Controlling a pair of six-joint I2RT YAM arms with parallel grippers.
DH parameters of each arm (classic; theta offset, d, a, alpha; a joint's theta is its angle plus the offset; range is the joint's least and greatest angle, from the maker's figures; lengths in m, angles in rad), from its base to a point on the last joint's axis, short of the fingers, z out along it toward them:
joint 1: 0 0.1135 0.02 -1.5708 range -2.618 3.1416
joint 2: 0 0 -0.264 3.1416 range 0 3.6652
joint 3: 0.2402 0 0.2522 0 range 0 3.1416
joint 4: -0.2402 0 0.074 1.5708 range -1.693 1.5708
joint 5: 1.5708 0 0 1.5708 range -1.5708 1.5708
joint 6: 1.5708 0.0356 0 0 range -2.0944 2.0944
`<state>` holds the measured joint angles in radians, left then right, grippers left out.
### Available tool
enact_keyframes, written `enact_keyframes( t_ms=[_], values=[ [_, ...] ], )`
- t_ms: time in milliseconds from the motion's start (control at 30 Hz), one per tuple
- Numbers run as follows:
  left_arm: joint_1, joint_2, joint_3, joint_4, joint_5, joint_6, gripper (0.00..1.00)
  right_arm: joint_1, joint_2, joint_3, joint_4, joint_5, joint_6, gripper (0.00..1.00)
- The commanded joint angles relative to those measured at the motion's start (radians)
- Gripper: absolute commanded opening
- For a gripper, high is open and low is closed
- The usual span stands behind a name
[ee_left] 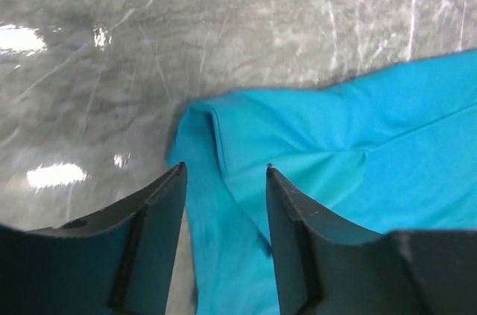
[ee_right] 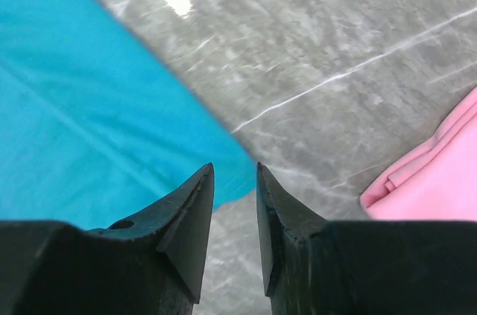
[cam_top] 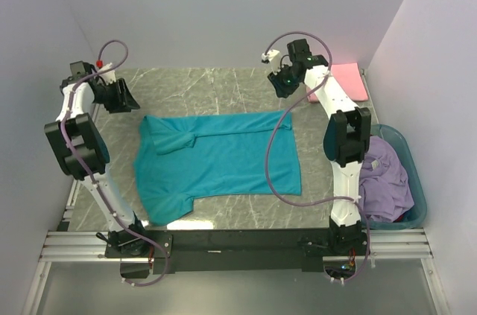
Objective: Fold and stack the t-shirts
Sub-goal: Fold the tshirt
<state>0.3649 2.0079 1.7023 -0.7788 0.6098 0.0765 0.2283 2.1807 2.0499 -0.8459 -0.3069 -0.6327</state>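
A teal t-shirt lies spread flat on the marble table, one sleeve folded in at its upper left. My left gripper hovers open and empty above the shirt's far left corner; its fingers straddle the cloth edge. My right gripper hovers over the shirt's far right corner, its jaws a narrow gap apart with nothing between them. A folded pink t-shirt lies at the back right and also shows in the right wrist view. A lavender t-shirt is bunched in the basket. A red shirt is partly in view under it.
A rigid teal plastic basket stands at the right edge of the table beside the right arm. White walls close in the back and both sides. A metal rail carrying the arm bases runs along the near edge.
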Motion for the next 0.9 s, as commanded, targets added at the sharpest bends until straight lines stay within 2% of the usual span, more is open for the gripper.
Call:
enact_keyframes(
  t_ms=[0, 400, 700, 767, 867],
  values=[
    [-0.009, 0.067, 0.054, 0.027, 0.068, -0.070, 0.53, -0.010, 0.100, 0.070, -0.036, 0.063, 0.048, 0.36],
    [-0.047, 0.158, 0.023, 0.118, 0.079, -0.184, 0.56, -0.006, 0.143, -0.043, 0.004, 0.121, -0.005, 0.37],
    [-0.050, 0.218, 0.013, 0.125, 0.048, -0.208, 0.54, 0.005, 0.168, -0.025, -0.012, 0.157, -0.022, 0.28],
    [-0.049, 0.224, 0.016, 0.124, 0.039, -0.207, 0.50, 0.009, 0.175, -0.020, -0.018, 0.178, -0.027, 0.25],
    [-0.049, 0.226, 0.014, 0.134, 0.019, -0.210, 0.31, 0.011, 0.186, -0.019, -0.015, 0.215, -0.033, 0.24]
  ],
)
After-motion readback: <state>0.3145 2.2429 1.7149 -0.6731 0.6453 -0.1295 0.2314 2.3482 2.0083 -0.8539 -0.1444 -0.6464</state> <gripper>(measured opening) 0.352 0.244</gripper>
